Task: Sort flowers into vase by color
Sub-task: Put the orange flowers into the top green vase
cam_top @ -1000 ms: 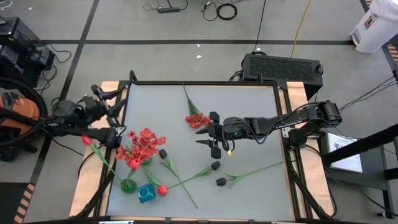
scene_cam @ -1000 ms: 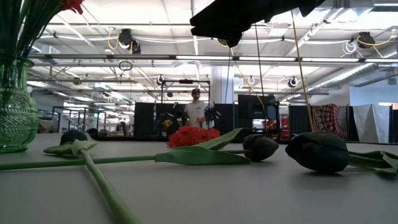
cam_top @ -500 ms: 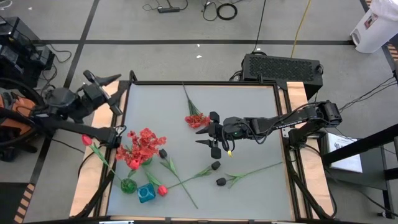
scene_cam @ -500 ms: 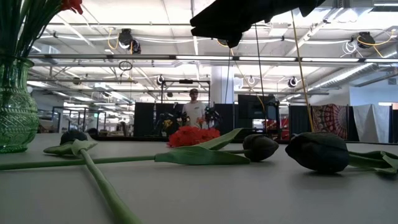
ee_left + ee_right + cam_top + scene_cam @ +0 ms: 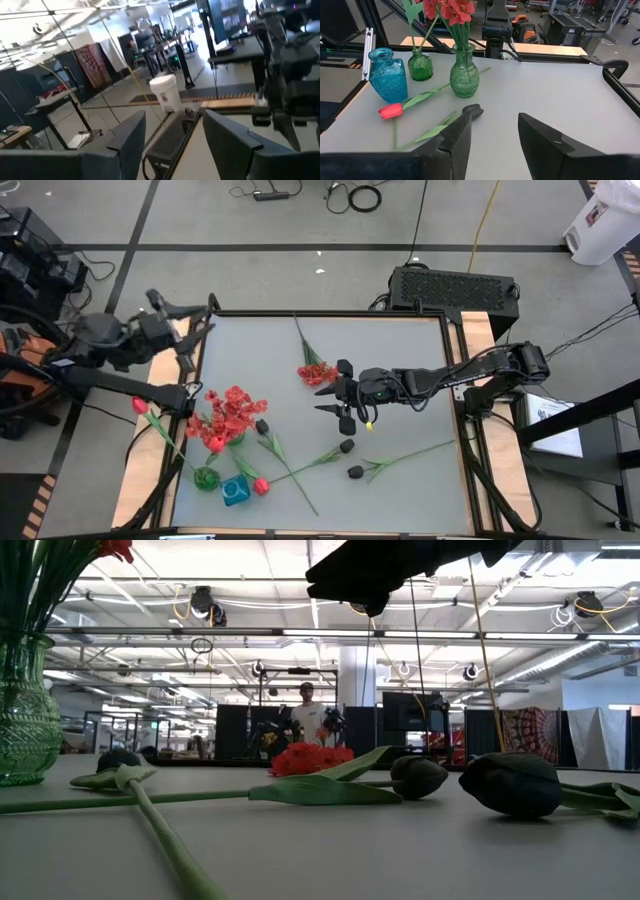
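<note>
High view, left end effector (image 5: 190, 320): raised beside the table's (image 5: 400, 360) far left corner, fingers apart, holding nothing.
High view, right end effector (image 5: 333, 390): over the middle of the table, fingers spread, nothing between them.
Frilly red flowers (image 5: 232, 412): standing in a green glass vase (image 5: 464, 75) near the table's left front.
Small green vase (image 5: 420, 66): just beside the larger one, with a stem in it.
Blue vase (image 5: 384, 75): near the front left, next to the small green vase.
Loose red cluster (image 5: 316, 370): lying on the table just left of the right end effector.
Red tulip bud (image 5: 391, 110): flat on the table just right of the blue vase.
Black buds (image 5: 350, 459): lying on the table in front of the right end effector, stems trailing different ways.
Low view, background: a person (image 5: 309, 718) stands far behind the table.
</note>
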Robot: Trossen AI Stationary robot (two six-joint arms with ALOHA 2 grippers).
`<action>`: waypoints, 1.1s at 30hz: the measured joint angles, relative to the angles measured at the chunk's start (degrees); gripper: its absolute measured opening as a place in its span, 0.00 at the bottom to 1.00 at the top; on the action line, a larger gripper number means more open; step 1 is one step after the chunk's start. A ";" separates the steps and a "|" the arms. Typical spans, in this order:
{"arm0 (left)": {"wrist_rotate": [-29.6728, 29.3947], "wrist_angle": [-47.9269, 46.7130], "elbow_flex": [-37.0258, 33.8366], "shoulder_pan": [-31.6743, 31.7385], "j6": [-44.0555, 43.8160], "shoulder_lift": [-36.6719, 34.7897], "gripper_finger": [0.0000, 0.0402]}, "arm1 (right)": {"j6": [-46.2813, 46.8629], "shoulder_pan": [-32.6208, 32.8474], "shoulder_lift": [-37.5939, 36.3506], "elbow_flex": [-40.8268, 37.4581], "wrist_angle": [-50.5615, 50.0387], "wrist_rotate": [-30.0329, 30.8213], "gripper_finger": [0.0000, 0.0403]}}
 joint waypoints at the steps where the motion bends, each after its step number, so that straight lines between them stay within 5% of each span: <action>1: 0.00 -0.02 0.00 0.01 0.30 0.84 0.51 | 0.00 0.01 0.00 0.00 0.00 0.00 0.39; 12: -0.86 -3.66 -0.02 11.82 3.03 11.40 0.51 | 0.00 0.00 0.00 0.00 0.04 0.00 0.39; 28: 30.03 -5.30 -0.04 37.76 7.13 27.18 0.51 | 0.00 0.00 0.00 0.00 0.02 -0.02 0.39; 33: 34.33 -5.09 -0.04 41.51 13.25 34.25 0.51 | 0.00 0.02 0.00 0.00 0.04 0.00 0.39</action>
